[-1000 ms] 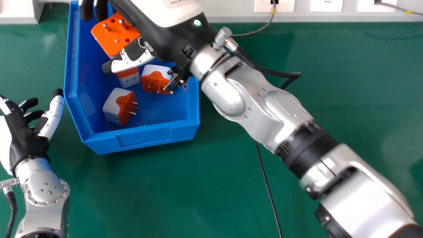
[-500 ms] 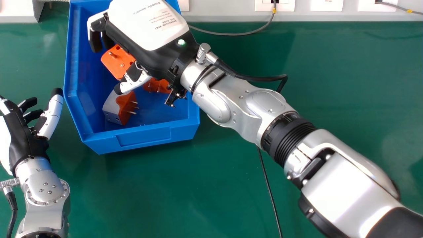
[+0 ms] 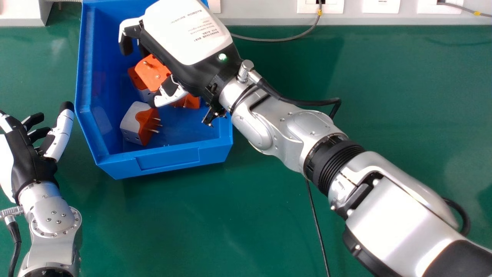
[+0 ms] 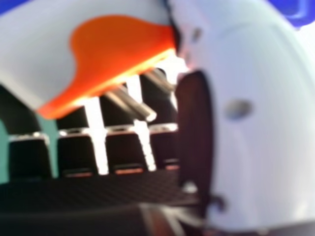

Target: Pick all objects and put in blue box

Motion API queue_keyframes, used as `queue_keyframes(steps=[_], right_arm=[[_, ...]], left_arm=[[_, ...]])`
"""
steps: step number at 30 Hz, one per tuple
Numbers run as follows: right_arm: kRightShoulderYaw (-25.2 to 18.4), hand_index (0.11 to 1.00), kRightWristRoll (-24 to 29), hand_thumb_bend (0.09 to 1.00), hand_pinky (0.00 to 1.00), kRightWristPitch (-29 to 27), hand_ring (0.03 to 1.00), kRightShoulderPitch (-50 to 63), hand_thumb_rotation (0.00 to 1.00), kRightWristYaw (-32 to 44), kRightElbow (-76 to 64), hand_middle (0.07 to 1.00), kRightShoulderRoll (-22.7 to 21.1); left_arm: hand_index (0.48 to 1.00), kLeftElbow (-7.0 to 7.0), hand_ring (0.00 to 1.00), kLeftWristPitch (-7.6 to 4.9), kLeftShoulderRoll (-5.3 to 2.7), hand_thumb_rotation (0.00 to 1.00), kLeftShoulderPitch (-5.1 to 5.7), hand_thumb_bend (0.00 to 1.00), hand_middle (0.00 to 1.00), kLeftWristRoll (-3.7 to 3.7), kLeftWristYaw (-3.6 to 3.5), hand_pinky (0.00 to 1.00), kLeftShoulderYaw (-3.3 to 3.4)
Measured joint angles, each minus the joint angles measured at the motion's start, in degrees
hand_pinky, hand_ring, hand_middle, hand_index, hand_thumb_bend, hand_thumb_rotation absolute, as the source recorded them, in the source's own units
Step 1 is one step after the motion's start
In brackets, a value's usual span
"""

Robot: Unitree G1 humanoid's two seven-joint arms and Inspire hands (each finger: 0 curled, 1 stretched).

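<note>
green table [image 3: 269, 215]; orange adapter [image 3: 152, 74] within the curled right hand [image 3: 182, 42]

Blue box [image 3: 167, 159] free front-right, plug adapter [image 3: 131, 122] blocks front-left

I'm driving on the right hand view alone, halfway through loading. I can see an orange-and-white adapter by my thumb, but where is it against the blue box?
Observer: In the head view, the held adapter in the right hand shows within the walls of the blue box, though I can't tell how high above the bottom it is.
Operator: Is anything lying in the part of the box nearest the robot?
Observer: Yes, a second adapter lies there, with its prongs pointing toward the robot's right.
</note>
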Motion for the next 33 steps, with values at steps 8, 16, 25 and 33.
queue_keyframes(steps=[8,16,25,33], right_arm=[[0.13,0.849,1.00,0.795,0.77,6.93,0.819,-0.10,0.21,2.87,0.09,0.843,1.42],[1.39,0.969,0.82,0.958,0.95,8.43,0.963,-0.32,0.37,2.40,-0.13,0.968,1.52],[1.84,0.995,0.86,0.995,0.99,8.81,0.994,-0.39,0.43,1.90,-1.67,0.995,1.42],[1.88,0.999,0.65,0.996,1.00,-0.41,0.998,3.15,0.46,-11.62,-8.92,0.999,-3.18]], left_arm=[[0.870,0.80,0.75,-0.30,0.30,0.56,-0.41,0.64,0.81,0.09,0.04,0.61,-0.19],[0.870,1.19,0.75,-0.75,0.36,0.55,-0.43,0.64,0.81,0.11,0.05,0.61,-0.28],[0.870,1.68,0.75,-0.87,0.40,0.55,-0.74,0.64,0.81,0.06,0.04,0.61,-0.23],[0.871,1.51,0.75,-0.69,0.31,0.55,-0.76,0.64,0.81,0.07,0.04,0.61,-0.32]])
